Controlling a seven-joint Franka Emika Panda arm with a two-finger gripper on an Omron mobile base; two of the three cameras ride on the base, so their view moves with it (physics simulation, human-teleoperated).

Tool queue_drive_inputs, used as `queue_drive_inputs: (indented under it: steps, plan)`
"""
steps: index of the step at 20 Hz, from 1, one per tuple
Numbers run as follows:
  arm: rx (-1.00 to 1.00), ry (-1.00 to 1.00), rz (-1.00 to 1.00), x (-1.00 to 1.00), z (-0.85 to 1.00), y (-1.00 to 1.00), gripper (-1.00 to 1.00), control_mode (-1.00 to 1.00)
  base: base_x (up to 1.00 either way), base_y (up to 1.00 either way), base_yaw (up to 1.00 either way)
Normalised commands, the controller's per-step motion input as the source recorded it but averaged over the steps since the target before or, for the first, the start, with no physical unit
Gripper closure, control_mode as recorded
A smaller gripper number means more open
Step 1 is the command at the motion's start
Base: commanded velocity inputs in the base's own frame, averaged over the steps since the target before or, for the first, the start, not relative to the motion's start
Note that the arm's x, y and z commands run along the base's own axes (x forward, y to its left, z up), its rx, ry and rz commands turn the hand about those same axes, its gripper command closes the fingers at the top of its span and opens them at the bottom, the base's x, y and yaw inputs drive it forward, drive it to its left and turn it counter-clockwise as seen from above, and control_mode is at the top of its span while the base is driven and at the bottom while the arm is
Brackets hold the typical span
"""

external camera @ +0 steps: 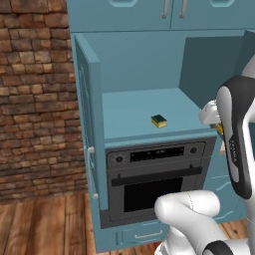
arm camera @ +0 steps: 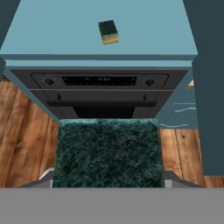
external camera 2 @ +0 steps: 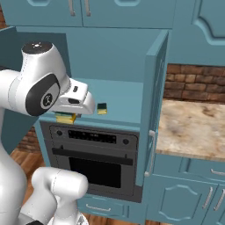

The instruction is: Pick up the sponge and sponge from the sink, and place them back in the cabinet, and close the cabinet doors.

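Between the gripper's fingertips, just in front of the open cabinet and above the black oven, one sponge is pinched, its dark green scouring face turned to the hand view and a sliver of its yellow body peeping out under the hand in the right base view. The jaws stand closed on its sides. The other sponge already lies on the teal shelf, green face up, near the front edge and roughly midway across, well apart from the held one. By the look of them, both are light, soft foam blocks that will squash under pressure, so a gentle pinch across the yellow flanks should serve best; the rough green face ought to give grip rather than slide, and nothing about them seems fragile. A drop onto the shelf would likely do no harm, though a springy block might bounce or roll toward the lip. Counting: two sponges, one held and one shelved; two cabinet doors, the left door and the right door, both swung wide open; one oven below the shelf; one gripper. A tan marble countertop lies to the right of the cabinet.
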Motion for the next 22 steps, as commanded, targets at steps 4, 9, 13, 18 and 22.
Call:
queue_drive_inputs:
  steps: [4,9,13,18,22]
  plan:
    - [0.00,0.00,0.00,0.00,0.00,0.00,1.00,1.00,0.00,0.00,0.00]
    - [0.00,0.00,0.00,0.00,0.00,0.01,1.00,-1.00,0.00,0.00,0.00]
    - [0.00,-0.01,0.00,0.00,0.00,0.30,1.00,-1.00,0.00,0.00,0.00]
    - [0.00,0.00,0.02,0.09,0.00,0.44,1.00,-1.00,0.00,0.00,0.00]
    - [0.00,0.00,0.03,0.25,0.00,0.44,1.00,-1.00,0.00,0.00,0.00]
